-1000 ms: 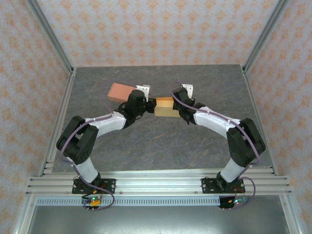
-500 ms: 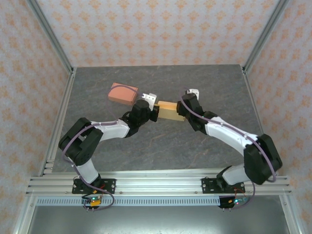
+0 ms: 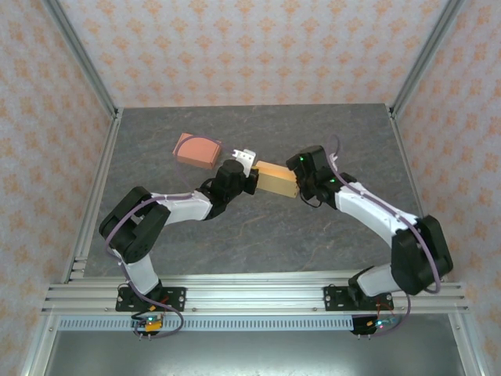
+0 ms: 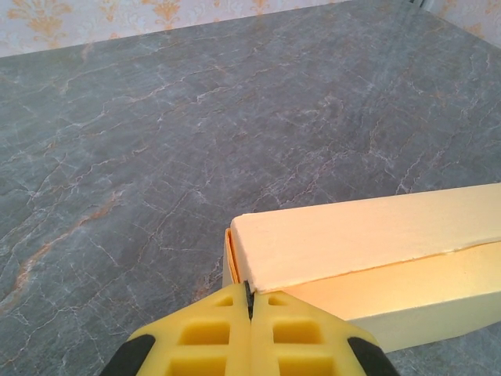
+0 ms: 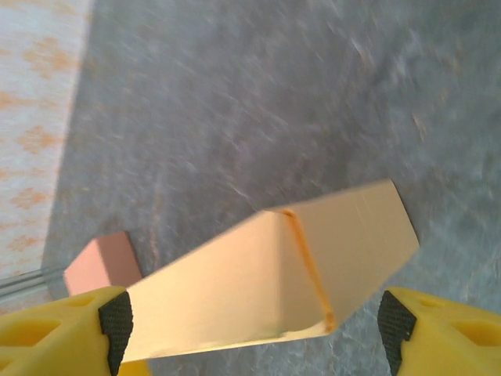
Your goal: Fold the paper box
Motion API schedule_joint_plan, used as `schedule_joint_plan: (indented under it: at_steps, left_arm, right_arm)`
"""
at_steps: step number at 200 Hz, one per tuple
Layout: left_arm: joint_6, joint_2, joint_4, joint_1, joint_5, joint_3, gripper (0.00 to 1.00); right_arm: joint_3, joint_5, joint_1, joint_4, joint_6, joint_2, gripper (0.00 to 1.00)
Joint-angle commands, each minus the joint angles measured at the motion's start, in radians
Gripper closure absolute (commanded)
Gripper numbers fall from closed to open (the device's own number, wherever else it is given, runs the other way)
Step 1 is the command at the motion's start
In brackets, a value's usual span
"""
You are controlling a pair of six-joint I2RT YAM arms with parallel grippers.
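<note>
The tabletop (image 3: 258, 235) is a dark grey surface with pale veins, like stone. At about 11 o'clock from its centre a salmon-pink box (image 3: 198, 149) lies flat on it. In the right wrist view one corner of this box shows at about 8 o'clock. Walls (image 3: 250, 47) with pale wallpaper and small orange ornaments stand at 9, 12 and 3 o'clock. An aluminium post (image 3: 81, 53) rises at the far left corner. Aluminium rails (image 3: 258, 296) run along the edge at 6 o'clock.

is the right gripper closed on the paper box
No, the right gripper stands open, with a clear gap between one finger and the paper box.
</note>
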Motion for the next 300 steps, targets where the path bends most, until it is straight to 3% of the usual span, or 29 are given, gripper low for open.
schedule_joint_plan:
  at_steps: [1,40,81,118,139,167,212,249,278,300]
  left_arm:
    - [-0.001,0.029,-0.078,-0.007,-0.026,-0.006,1.0]
    - [-0.03,0.02,-0.071,-0.007,0.011,-0.003,0.94]
    - [-0.116,-0.08,-0.026,0.008,0.159,-0.025,0.57]
    - [-0.101,-0.172,-0.186,0.015,0.252,0.047,0.45]
    - [-0.173,-0.191,-0.192,0.036,0.29,0.08,0.38]
    - [-0.187,-0.132,-0.262,0.058,0.279,0.16,0.37]
    - [-0.191,0.04,-0.231,0.095,0.255,0.208,0.45]
    - [-0.215,0.112,-0.169,0.096,0.268,0.145,0.52]
    - [-0.225,0.119,-0.13,0.096,0.155,0.084,0.53]
    - [-0.234,0.124,-0.127,0.095,0.139,0.076,0.54]
  right_arm:
    - [-0.014,-0.075,0.004,0.005,0.17,0.03,0.23]
    - [-0.036,0.026,0.01,-0.03,0.131,0.04,0.4]
    - [-0.054,0.085,0.01,-0.032,0.1,0.082,0.46]
    - [-0.061,0.093,0.01,-0.016,0.106,0.122,0.48]
    - [-0.061,0.103,0.01,-0.015,0.104,0.125,0.48]
    - [-0.063,0.108,0.01,-0.016,0.1,0.12,0.48]
    - [-0.058,0.098,0.01,-0.022,0.094,0.118,0.48]
    - [-0.057,0.113,0.003,-0.029,0.091,0.104,0.48]
    - [-0.026,0.121,-0.026,-0.025,0.033,0.096,0.47]
    - [0.041,0.12,-0.043,-0.063,-0.032,0.06,0.43]
